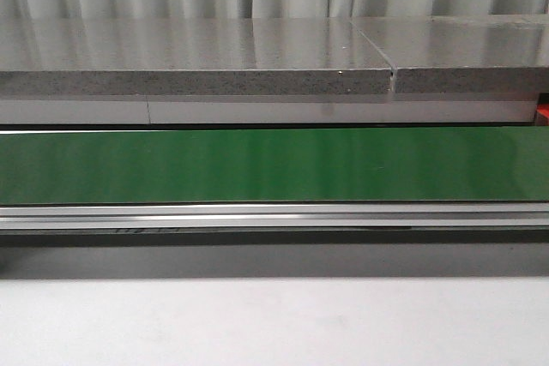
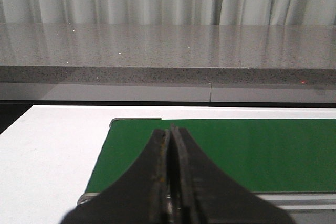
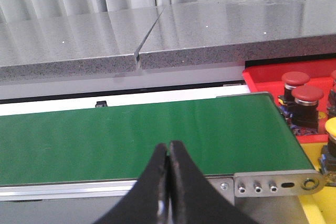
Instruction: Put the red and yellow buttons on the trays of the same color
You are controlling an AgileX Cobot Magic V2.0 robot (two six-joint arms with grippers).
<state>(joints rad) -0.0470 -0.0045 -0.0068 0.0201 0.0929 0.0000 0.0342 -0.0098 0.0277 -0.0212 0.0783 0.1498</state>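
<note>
- left black gripper (image 2: 169, 132) fingers pressed together, nothing held, over end of green conveyor belt (image 2: 226, 153)
- right black gripper (image 3: 169, 148) also closed, empty
- at least three red mushroom buttons (image 3: 302, 94) in red plastic tray (image 3: 262, 80) past belt end
- yellow button (image 3: 331, 128) over yellow tray (image 3: 320, 203)

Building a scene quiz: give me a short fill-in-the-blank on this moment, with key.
1. The conveyor belt is ____ in colour.
2. Both the left gripper and right gripper have their jaws ____.
3. The red buttons sit in the ____ tray.

Missing words: green; shut; red
</note>
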